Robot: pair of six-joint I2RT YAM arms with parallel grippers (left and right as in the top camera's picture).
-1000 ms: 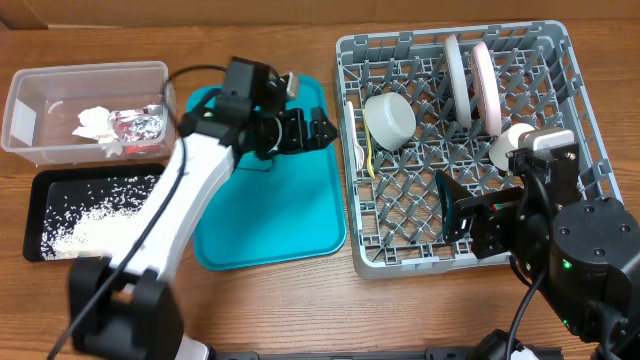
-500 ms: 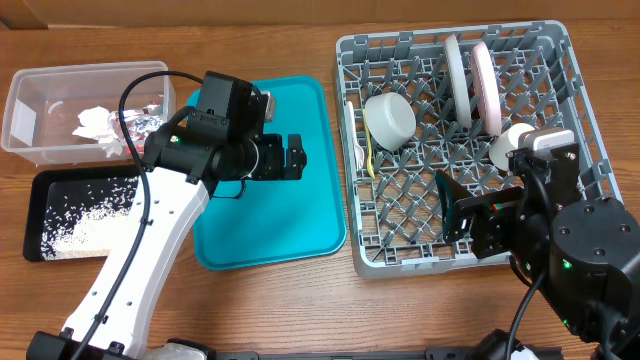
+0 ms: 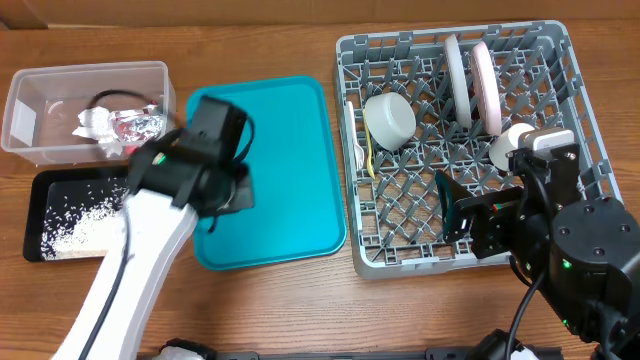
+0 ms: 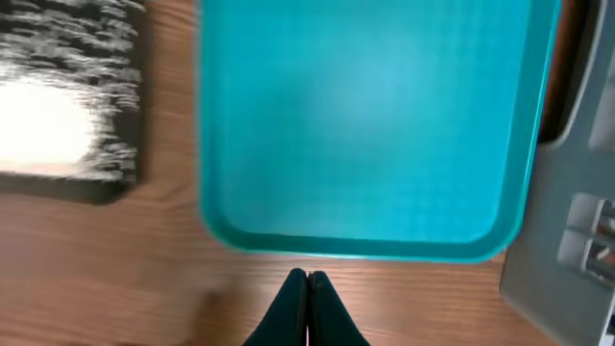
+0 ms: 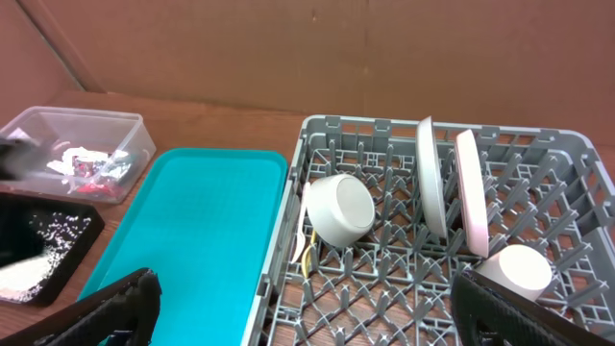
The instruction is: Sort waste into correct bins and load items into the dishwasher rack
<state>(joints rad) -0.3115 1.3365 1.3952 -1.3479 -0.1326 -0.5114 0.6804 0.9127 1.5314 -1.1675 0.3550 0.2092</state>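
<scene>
A: From overhead, what is held in the containers?
B: A napkin [image 3: 93, 122] and a wrapper [image 3: 137, 125] are seen in the tub [image 3: 25, 115]. Grains [image 3: 80, 225] are spread in the black tray [image 3: 32, 215], with the teal tray [image 3: 285, 150] just beside. In the rack [image 3: 420, 225] a bowl [image 3: 390, 120] and a cup [image 3: 508, 145] are lodged, and a left plate [image 3: 458, 75] and a right plate [image 3: 487, 88] are stood upright side by side.
A: And at the left wrist?
B: The left gripper [image 4: 307, 288] is seen pressed shut on nothing, over the tabletop [image 4: 115, 279] just off the teal tray's edge.
A: The right wrist?
B: The right gripper [image 5: 303, 282] is spread wide and empty, above the rack's near side.
</scene>
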